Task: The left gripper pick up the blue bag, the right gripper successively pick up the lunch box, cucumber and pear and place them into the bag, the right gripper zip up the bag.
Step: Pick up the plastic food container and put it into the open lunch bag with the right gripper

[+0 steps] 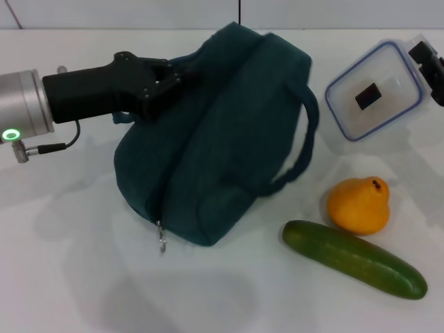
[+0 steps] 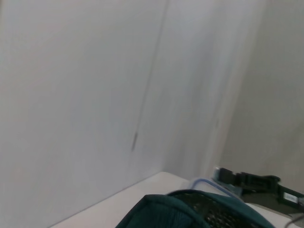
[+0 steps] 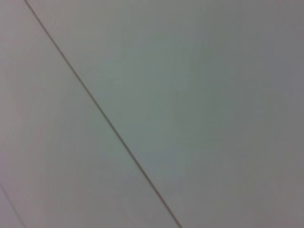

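The head view looks forward and steeply down from above the white table (image 1: 62,277), close enough that the blue bag (image 1: 215,139) fills its middle; the left wrist view sits low behind the bag's top edge (image 2: 190,211), facing out toward a pale wall (image 2: 85,95); both share that bag; the right wrist view shows only a blank panel (image 3: 190,95), perhaps wall, with one seam.

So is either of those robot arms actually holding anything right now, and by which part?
The left tool grips the blue bag at its upper edge by the handle. The right tool grips the lunch box at its corner.
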{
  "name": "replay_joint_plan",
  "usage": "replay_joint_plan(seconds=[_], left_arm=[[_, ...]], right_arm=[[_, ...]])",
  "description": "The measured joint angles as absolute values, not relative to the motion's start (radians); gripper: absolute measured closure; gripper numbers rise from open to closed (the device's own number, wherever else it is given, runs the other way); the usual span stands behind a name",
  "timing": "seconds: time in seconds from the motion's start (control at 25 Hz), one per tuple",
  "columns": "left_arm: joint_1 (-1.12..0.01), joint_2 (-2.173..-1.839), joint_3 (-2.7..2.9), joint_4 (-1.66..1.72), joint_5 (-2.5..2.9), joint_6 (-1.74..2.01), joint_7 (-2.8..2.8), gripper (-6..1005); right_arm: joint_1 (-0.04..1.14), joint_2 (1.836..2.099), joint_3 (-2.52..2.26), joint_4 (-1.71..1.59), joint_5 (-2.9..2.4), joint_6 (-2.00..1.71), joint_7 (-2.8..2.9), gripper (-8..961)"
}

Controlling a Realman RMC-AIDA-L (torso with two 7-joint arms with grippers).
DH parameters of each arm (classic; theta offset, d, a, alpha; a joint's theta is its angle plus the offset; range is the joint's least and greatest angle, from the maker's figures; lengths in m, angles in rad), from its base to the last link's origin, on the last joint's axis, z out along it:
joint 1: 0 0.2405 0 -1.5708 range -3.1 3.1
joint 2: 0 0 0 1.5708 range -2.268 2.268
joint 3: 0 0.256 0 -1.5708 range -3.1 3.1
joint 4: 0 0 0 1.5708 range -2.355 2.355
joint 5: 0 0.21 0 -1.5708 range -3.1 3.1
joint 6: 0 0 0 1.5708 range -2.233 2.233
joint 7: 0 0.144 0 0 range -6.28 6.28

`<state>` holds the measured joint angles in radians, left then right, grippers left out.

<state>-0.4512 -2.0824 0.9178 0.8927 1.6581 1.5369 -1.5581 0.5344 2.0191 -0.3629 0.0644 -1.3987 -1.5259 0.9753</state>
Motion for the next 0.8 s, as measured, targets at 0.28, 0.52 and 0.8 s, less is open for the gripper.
replay_joint_plan(seconds=[0.28,0.52,0.8], left_arm=[[-0.448,-2.086,0.923,0.905,1.663,1.552,-1.546,954],[-0.448,-2.087,0.928,0.903,1.667,1.546,-1.537,954],[-0.452,-2.088,0.927,0.885,1.666,1.536,-1.521,954]], right_arm=[[0.54,2.017,-0.434,-0.039,-1.398,-1.589,1.11,856],[0.552,2.014,-0.466,-0.162,-1.393,-1.66,1.236,855],[0.606,2.013,-0.468,-0.24,-1.39,-1.696,1.322,855]])
